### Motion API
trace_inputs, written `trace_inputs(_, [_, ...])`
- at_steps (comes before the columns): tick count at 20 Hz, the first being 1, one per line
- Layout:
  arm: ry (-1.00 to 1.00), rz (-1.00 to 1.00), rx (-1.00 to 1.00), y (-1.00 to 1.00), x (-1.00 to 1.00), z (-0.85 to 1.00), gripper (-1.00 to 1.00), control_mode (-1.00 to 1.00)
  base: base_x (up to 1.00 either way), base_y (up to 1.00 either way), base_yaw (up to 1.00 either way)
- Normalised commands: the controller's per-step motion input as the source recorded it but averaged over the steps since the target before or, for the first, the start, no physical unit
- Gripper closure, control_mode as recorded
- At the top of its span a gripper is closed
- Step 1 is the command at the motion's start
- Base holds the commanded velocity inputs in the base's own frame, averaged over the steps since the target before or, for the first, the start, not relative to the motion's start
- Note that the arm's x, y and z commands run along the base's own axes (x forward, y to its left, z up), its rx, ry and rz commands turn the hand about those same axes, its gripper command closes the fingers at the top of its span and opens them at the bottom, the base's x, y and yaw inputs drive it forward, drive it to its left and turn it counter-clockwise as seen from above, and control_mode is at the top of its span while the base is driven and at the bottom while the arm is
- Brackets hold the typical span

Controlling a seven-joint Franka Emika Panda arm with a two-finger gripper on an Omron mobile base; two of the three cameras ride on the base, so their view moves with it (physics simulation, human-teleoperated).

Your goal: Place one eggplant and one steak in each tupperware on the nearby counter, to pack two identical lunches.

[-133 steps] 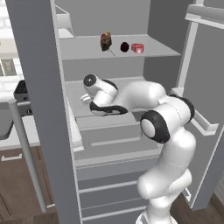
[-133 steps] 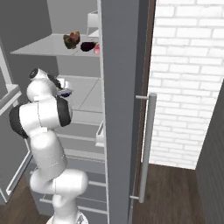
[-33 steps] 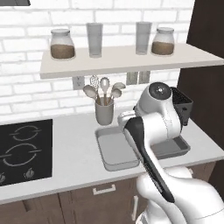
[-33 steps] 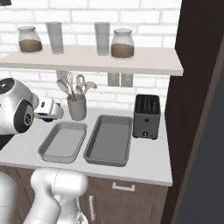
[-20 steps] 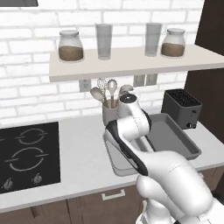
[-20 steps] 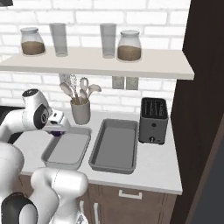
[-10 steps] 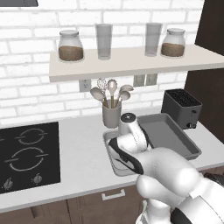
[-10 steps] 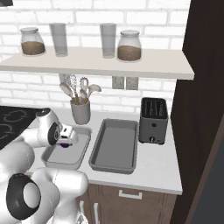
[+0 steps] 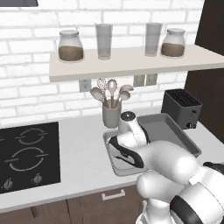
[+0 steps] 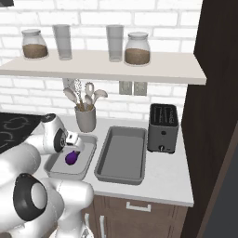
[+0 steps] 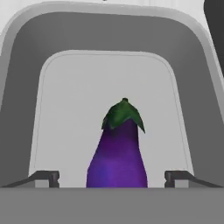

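Item: eggplant [image 11: 117,153], bright glossy purple with a green cap; lies in the light grey tupperware [image 11: 26,65], directly ahead of the gripper [image 11: 112,178] and between its two tips, cap end pointing away; whether it rests fully on the tray floor cannot be told from the hand view.

Gripper: released; both tips stand wide apart, each clear of the eggplant's flanks, nothing held; in the right base view the gripper [image 10: 74,142] hovers just above the eggplant [image 10: 70,158] inside that tray [image 10: 88,160].

Second tupperware [image 10: 139,174]: darker grey, just beside the first on the bench [image 10: 172,183], off to the gripper's side; nothing seen in it.

Handling, as a judgement: light, firm-bodied, rounded and smooth-skinned, so likely slippery and prone to roll on the flat tray floor; not fragile under moderate squeeze. Best hold, should it need taking up again: across the widest part of the purple body, jaws square to its long axis; avoid the tapering neck and cap, where the tips would slide off.

Outstanding by this evidence: no steak seen in either tray.
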Motion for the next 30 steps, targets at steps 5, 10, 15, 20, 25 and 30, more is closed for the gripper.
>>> trace_inputs(5, [-0.02, -0.04, 0.01, 0.00, -0.42, 0.72, -1.00, -1.00, 0.00, 0.00, 0.00])
trace_inputs(10, [-0.23, -0.01, 0.04, -0.31, -1.00, 0.88, -1.00, -1.00, 0.00, 0.00, 0.00])
trace_inputs(15, [-0.31, 0.00, 0.03, -0.48, -1.00, 0.79, -1.00, -1.00, 0.00, 0.00, 0.00])
trace_inputs(20, [-0.27, 0.00, 0.05, -0.42, -1.00, 0.75, -1.00, -1.00, 0.00, 0.00, 0.00])
trace_inputs(25, [0.00, 0.00, 0.00, 0.00, 0.00, 0.00, -1.00, 1.00, -1.00, -0.24, 0.00])
trace_inputs(30, [0.00, 0.00, 0.00, 0.00, 0.00, 0.00, -1.00, 1.00, -1.00, -0.31, -0.02])
